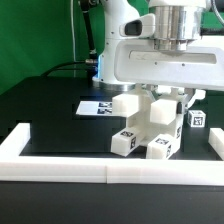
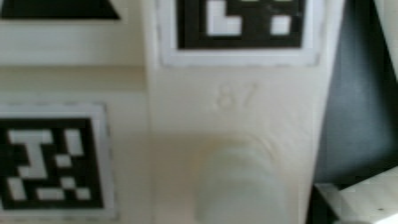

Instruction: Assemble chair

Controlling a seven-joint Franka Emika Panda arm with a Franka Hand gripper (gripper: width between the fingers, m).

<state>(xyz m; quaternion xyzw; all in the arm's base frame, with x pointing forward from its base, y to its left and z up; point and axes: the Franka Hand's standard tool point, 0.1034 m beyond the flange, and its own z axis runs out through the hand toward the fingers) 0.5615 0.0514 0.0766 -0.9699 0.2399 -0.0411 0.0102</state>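
Starting at the exterior view's left, the low border wall (image 1: pixel 20 140) frames the black table, and the marker board (image 1: pixel 95 107) lies flat just behind the chair cluster's upper white block (image 1: pixel 125 103). In front of that block a tagged leg piece (image 1: pixel 124 143) rests near the front wall. The main chair cluster (image 1: pixel 155 122) stands at centre, and the gripper (image 1: pixel 170 97) hangs directly over it with its fingers down around the cluster's upper part. The jaws stand partly apart, but whether they actually press on the plastic cannot be told. The wrist view is filled by a white slab (image 2: pixel 222 150) bearing 2 tags (image 2: pixel 240 25), so the camera sits very close. To do this step well, the arm should probably stay square to the slab and move slowly, since a tilt could jam the joint or knock the small tagged cube (image 1: pixel 197 120) at the right.
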